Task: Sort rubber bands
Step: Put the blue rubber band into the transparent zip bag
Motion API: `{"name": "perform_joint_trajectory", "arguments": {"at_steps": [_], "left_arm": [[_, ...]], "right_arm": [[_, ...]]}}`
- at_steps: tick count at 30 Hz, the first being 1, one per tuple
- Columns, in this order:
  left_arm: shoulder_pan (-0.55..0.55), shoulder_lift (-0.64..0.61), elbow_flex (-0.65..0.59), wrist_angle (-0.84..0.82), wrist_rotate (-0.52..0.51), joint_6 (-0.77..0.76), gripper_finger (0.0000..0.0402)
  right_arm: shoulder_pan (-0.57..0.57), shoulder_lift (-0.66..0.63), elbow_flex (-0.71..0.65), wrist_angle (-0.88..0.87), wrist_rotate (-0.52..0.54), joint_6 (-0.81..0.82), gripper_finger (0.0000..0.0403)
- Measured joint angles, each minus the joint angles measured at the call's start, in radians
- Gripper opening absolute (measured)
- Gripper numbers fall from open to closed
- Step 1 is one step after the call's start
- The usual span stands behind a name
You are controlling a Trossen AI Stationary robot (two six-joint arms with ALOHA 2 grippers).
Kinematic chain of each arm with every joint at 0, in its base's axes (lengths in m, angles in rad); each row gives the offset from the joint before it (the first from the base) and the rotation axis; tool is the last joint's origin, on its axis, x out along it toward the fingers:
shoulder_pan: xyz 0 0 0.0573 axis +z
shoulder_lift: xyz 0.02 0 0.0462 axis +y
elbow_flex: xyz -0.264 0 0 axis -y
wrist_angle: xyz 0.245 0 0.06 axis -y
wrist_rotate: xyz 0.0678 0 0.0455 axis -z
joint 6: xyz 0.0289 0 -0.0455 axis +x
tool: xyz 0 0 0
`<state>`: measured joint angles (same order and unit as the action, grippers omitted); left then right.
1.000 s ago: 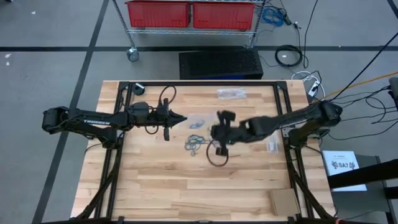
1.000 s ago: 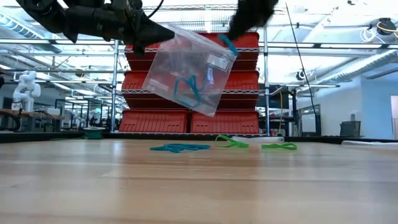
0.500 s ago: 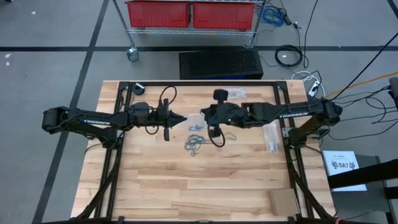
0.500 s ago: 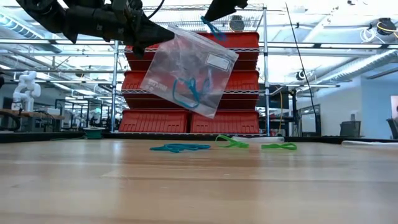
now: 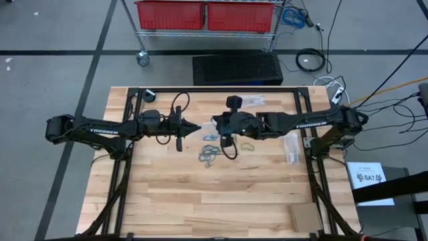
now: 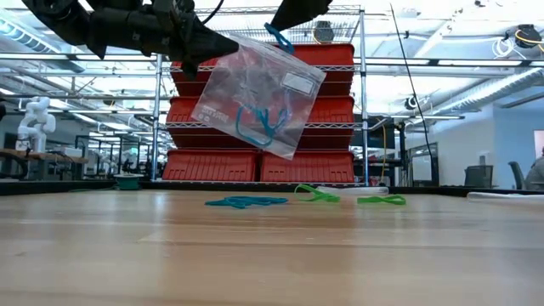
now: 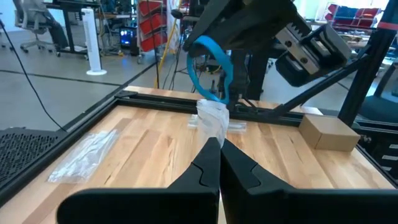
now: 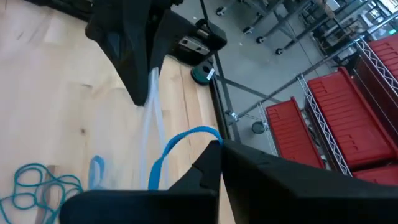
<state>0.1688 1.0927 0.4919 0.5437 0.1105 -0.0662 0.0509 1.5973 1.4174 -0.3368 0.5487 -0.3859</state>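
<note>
From above, the left end effector [image 5: 195, 128] and the right end effector [image 5: 215, 123] meet nose to nose near the middle of the table [image 5: 167, 201], with loose rubber bands [image 5: 208, 154] scattered on the wood just below them toward the near edge.

Down at table height, the left end effector is pressed together on the upper corner of a clear zip bag [image 6: 255, 98] hanging in the air (blue bands already inside), while the right end effector [image 6: 280, 25] pinches a blue rubber band [image 6: 276, 36] right at the bag's top edge. Green and teal bands lie on the table behind.

The left wrist camera shows the blue loop dangling just above the bag's mouth. The right wrist camera confirms it: band clamped in the fingertips.

I'd call this the drop-in step; next, the band needs lowering into the opening before release.
</note>
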Motion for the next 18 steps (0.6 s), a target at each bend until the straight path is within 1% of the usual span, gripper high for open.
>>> {"name": "perform_joint_trajectory", "arguments": {"at_steps": [4, 7, 9, 13, 18], "left_arm": [[0.000, 0.000, 0.000, 0.000, 0.000, -0.002, 0.0000], [-0.001, 0.000, 0.000, -0.002, 0.000, -0.002, 0.0000], [-0.001, 0.000, 0.000, -0.002, 0.000, -0.002, 0.0000], [-0.001, 0.000, 0.000, -0.003, 0.000, -0.002, 0.0000], [-0.001, 0.000, 0.000, -0.003, 0.000, -0.002, 0.0000]], "right_arm": [[0.000, 0.008, 0.000, 0.023, 0.026, 0.000, 0.0000], [0.000, 0.005, 0.000, 0.054, 0.107, -0.008, 0.0000], [0.000, 0.003, 0.000, 0.078, 0.135, -0.033, 0.0000], [0.003, 0.001, 0.000, 0.103, 0.134, -0.044, 0.0000], [0.012, 0.001, 0.000, 0.095, 0.132, 0.001, 0.0000]]}}
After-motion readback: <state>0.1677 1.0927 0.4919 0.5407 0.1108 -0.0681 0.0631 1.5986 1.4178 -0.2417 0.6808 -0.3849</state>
